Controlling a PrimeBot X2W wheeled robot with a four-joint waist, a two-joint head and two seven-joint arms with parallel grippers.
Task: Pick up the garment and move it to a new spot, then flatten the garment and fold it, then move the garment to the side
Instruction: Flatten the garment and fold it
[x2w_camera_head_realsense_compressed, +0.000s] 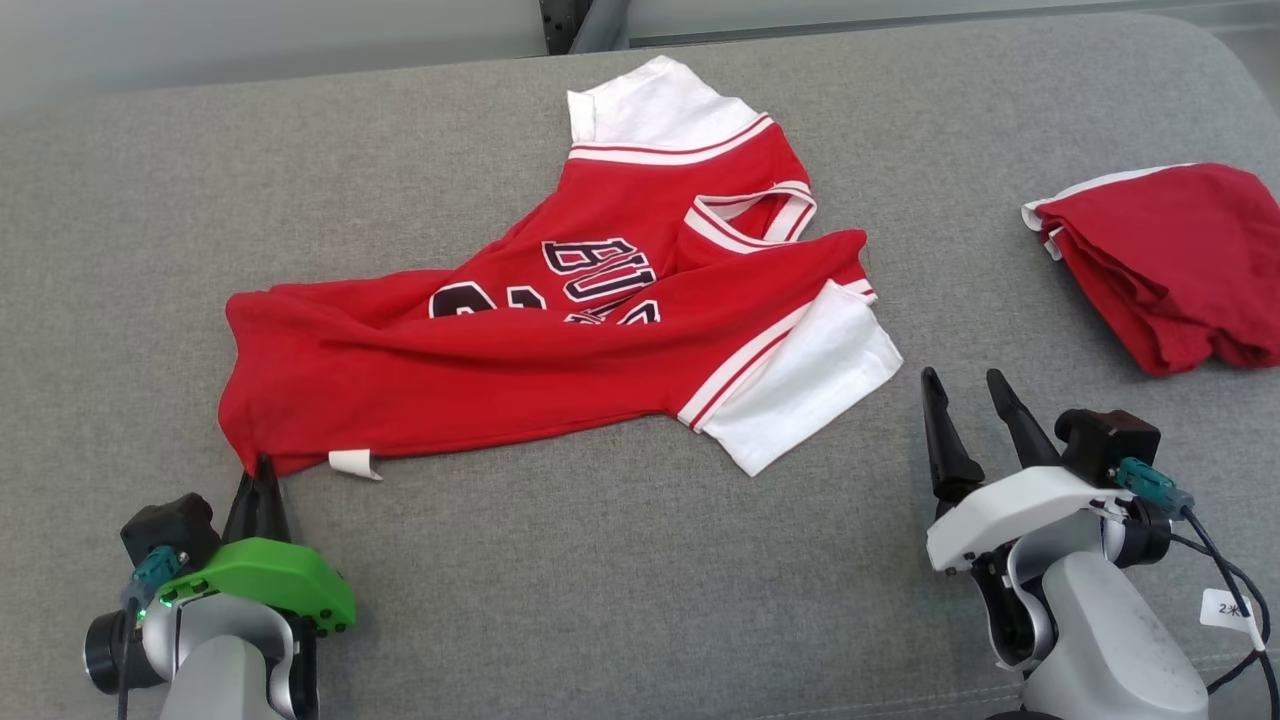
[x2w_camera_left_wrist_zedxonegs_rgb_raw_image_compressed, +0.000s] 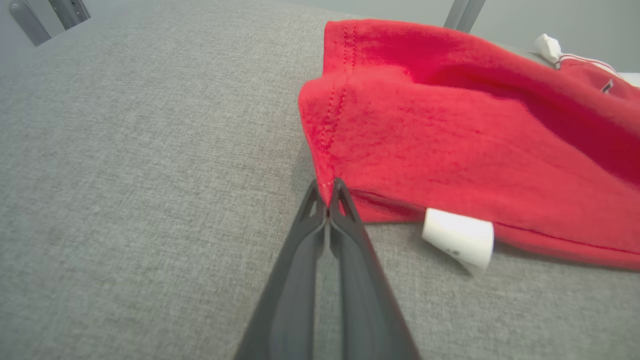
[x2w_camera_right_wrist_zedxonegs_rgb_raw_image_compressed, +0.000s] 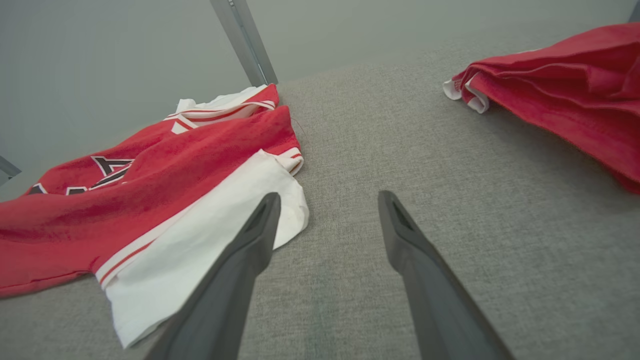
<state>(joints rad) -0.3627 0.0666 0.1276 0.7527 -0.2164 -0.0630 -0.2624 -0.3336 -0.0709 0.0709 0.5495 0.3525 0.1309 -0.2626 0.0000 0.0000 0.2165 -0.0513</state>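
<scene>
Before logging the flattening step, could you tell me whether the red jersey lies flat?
Not flat: the red jersey is rumpled, with a long fold across its front partly hiding the lettering.

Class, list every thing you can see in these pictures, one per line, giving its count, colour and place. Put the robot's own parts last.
jersey: one, red with white sleeves and dark lettering, crumpled mid-cushion
label: one, white, at the jersey's near hem
second garment: one, red with white trim, bunched at the cushion's right
cushion: one, grey, beneath both garments
post: one, grey metal, behind the cushion
left gripper: one, dark fingers, green housing, shut on the jersey's near-left hem corner
right gripper: one, dark fingers, white housing, open over bare cushion beside the white sleeve
</scene>
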